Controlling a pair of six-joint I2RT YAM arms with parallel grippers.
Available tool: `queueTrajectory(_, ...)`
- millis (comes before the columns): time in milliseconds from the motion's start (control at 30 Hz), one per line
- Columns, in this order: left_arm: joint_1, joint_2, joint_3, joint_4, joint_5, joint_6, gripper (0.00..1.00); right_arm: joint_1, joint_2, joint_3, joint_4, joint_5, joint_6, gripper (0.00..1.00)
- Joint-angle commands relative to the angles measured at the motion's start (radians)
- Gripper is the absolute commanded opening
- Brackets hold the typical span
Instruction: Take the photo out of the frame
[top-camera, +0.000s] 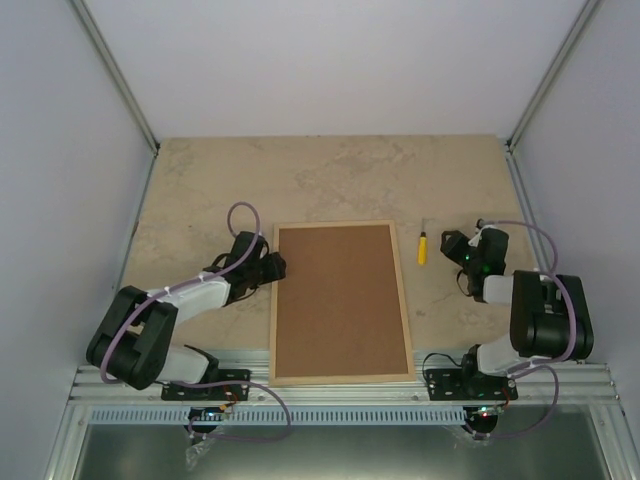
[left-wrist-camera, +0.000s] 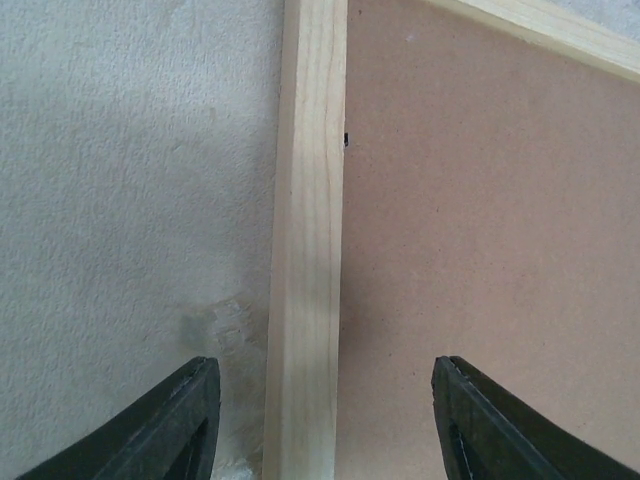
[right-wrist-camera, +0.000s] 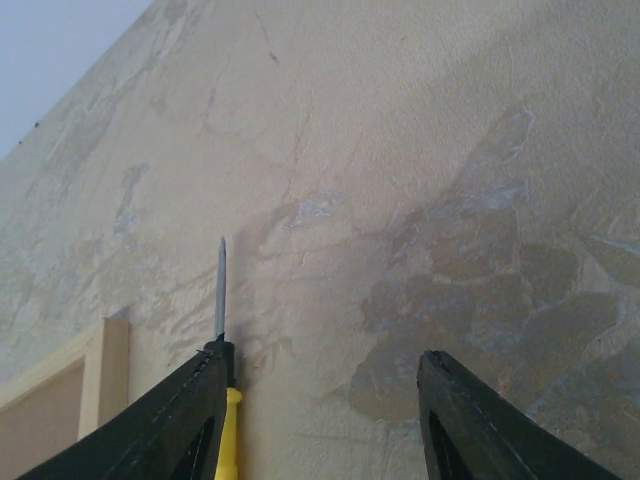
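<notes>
We see one frame (top-camera: 335, 226) at centre: thin pale wood, brown backing board (top-camera: 340, 300) up. One yellow screwdriver (top-camera: 422, 247) right of it. Left gripper (left-wrist-camera: 325, 378), right gripper (right-wrist-camera: 325, 362): fingers apart, holding nothing.

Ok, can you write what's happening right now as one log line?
frame: face down, backing board up | photo: hidden | left gripper: open, straddling left rail | right gripper: open, beside screwdriver

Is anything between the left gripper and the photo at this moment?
Yes: the brown backing board fills the frame, covering whatever lies under it; no photo shows. The left gripper, open, straddles one frame rail.
</notes>
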Motion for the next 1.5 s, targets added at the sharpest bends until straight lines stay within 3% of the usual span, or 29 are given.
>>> queueTrajectory(0, -0.025, 0.007, 0.008, -0.042, -0.022, -0.007, 0.60, -0.003, -0.072, -0.017, -0.039, -0.007, -0.026, 0.54)
queueTrajectory(267, -0.083, 0.043, 0.036, -0.097, -0.102, -0.023, 0.51, 0.125, -0.217, -0.013, -0.127, 0.034, -0.108, 0.63)
queueTrajectory(533, -0.094, 0.053, 0.062, -0.145, -0.148, -0.023, 0.36, 0.275, -0.227, 0.031, -0.171, 0.058, -0.162, 0.65)
queueTrajectory(967, -0.068, 0.148, 0.162, -0.167, -0.267, -0.010, 0.12, 0.308, -0.224, 0.057, -0.170, -0.010, -0.182, 0.69)
queueTrajectory(1467, 0.075, 0.412, 0.484, -0.159, -0.296, 0.178, 0.10, 0.311, -0.208, 0.049, -0.116, -0.100, -0.206, 0.74)
